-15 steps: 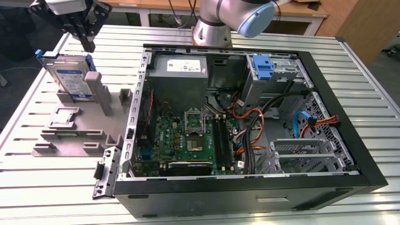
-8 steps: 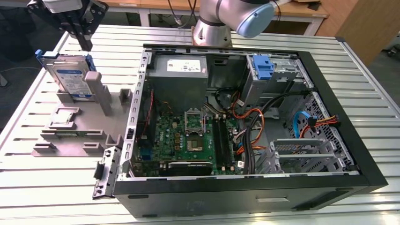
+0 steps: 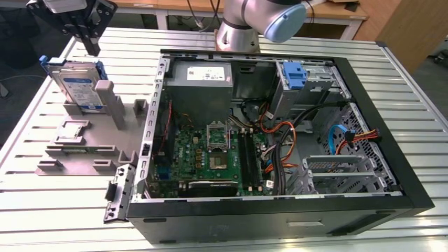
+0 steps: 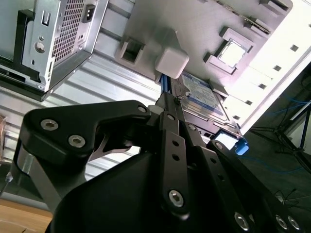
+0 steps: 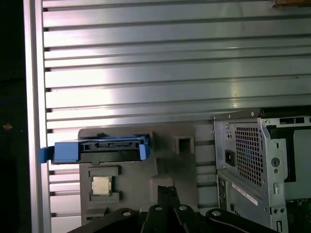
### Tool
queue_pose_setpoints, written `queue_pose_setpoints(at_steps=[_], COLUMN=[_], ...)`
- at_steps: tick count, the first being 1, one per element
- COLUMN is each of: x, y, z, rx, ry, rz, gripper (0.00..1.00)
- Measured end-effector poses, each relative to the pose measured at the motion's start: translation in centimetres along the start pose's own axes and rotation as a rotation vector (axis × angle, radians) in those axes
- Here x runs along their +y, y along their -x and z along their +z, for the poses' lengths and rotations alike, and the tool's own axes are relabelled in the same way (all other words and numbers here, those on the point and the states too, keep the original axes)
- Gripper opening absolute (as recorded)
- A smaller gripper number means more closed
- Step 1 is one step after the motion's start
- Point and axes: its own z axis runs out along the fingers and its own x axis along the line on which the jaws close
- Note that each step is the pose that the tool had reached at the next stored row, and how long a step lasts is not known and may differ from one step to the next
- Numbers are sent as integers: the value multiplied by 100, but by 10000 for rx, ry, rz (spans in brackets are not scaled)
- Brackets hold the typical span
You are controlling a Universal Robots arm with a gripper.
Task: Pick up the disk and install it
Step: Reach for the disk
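Note:
The disk stands on edge in a grey holder on the table, at the exterior view's left of the open computer case. It is silver with a white-and-blue label and a blue rail frame. Both wrist views show it too: the disk's label in the second, the disk's blue-framed top edge in the first. My gripper hangs just above the disk's top edge, apart from it. Its black fingers are pressed together with nothing between them, and the gripper points down at the disk.
A small square processor chip lies in a recess of the grey holder, near the disk. Inside the case are the motherboard, the power supply, a blue bracket in the drive bay, and loose cables. The slatted table surrounds everything.

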Motion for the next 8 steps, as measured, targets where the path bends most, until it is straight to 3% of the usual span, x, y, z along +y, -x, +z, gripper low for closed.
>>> queue_pose_setpoints(at_steps=[8], x=[55], y=[-76], z=[17], rx=[-1], ry=[1], rz=[-1], gripper=[10])
